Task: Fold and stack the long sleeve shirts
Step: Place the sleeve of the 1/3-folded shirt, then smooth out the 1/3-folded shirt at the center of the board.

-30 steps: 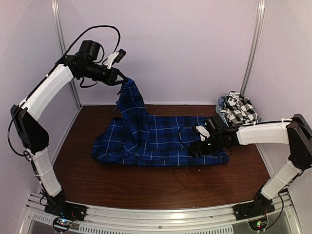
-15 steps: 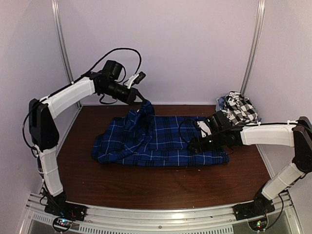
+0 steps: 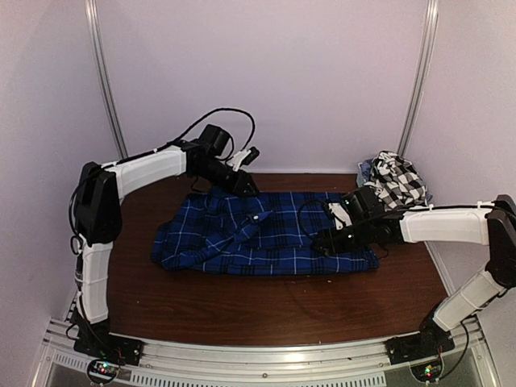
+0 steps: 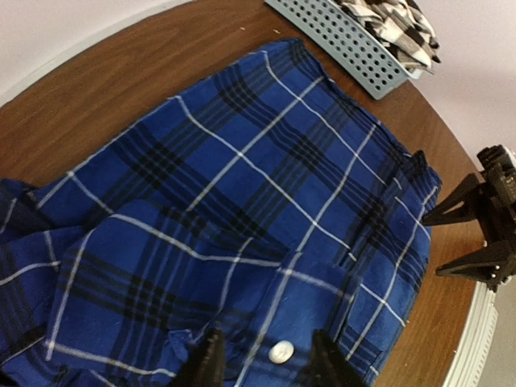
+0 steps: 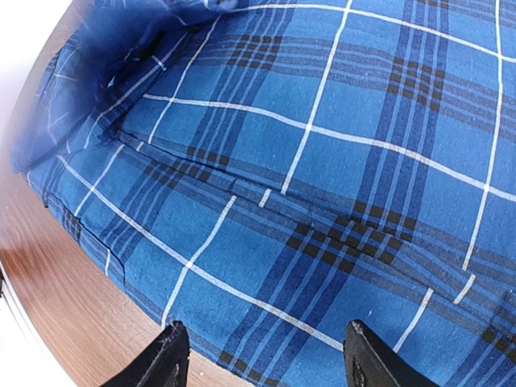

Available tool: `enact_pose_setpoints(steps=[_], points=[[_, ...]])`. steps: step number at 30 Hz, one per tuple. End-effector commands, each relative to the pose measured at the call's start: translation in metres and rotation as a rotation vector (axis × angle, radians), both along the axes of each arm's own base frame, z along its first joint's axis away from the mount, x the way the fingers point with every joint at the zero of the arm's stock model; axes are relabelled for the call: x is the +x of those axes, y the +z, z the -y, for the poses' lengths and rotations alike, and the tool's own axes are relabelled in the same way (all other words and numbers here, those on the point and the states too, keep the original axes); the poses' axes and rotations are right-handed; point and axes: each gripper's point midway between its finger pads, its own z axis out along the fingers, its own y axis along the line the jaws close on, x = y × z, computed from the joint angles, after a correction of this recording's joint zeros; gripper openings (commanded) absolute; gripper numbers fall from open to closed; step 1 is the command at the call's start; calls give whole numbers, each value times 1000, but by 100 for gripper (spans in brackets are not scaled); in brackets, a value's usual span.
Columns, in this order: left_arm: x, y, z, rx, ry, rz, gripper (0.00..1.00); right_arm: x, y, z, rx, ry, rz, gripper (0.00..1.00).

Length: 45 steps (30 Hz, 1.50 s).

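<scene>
Blue plaid shirt (image 3: 242,242) lay spread mid-bench. Left gripper (image 3: 251,187) sat over its far edge, half parted; couldn't tell if it gripped cloth. Right gripper (image 3: 321,240) spread wide, empty, over the shirt's right end. Check shirt (image 3: 397,179) sat in the far-right corner.

Pale lilac walls (image 3: 306,81), dark wooden table (image 3: 242,310)

The check shirt (image 4: 395,20) and grey basket (image 4: 347,40) were cut off by the top edge; a corner of the plaid shirt (image 5: 322,177) was blurred.
</scene>
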Motion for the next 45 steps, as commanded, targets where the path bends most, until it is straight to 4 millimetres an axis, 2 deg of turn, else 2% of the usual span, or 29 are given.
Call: enact_pose_setpoints(steps=[1,3,6,10,11,14,17,21,23,30,45], points=[[11,49,-42,81,175,200,51,-2,5,4,1,-16,23,67],[5,52,-62,119,235,235,63,-2,4,3,4,-15,22,67],[-18,46,-85,147,277,228,69,0,4,0,13,-13,20,67],[-58,16,-107,155,293,165,70,1,5,-2,22,-15,25,67],[-71,2,-115,172,297,141,70,2,5,-3,24,-13,25,67],[-92,-24,-119,185,299,85,70,4,4,-6,28,-8,21,67],[-110,-48,-114,234,284,65,70,5,2,-9,41,-4,12,67],[-112,-76,-117,334,323,59,70,4,-1,-13,61,5,-2,67],[-109,-85,-121,387,350,69,70,1,-5,-15,65,12,-19,67],[-109,-109,-115,467,336,64,70,-8,-20,-13,77,12,-54,67],[-97,-111,-149,616,480,127,63,-24,-59,1,26,-18,-136,67]])
